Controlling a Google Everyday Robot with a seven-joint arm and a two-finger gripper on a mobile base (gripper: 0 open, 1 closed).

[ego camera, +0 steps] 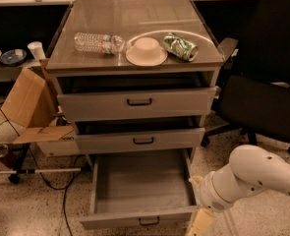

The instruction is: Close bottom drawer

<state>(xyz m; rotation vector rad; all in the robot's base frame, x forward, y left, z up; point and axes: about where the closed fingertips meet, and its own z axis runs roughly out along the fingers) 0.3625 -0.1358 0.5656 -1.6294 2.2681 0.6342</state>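
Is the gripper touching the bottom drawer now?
Cannot tell. In the camera view the gripper sits at the right end of the bottom drawer front; contact is unclear.

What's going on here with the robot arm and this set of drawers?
A robot arm is working at a grey three-drawer cabinet. The bottom drawer is pulled far out and not yet closed. The gripper is low near the floor, right beside that drawer's right front corner; whether it touches the front panel cannot be told. The middle drawer and top drawer look slightly ajar. On the cabinet top lie a water bottle, a bowl and a crushed can.
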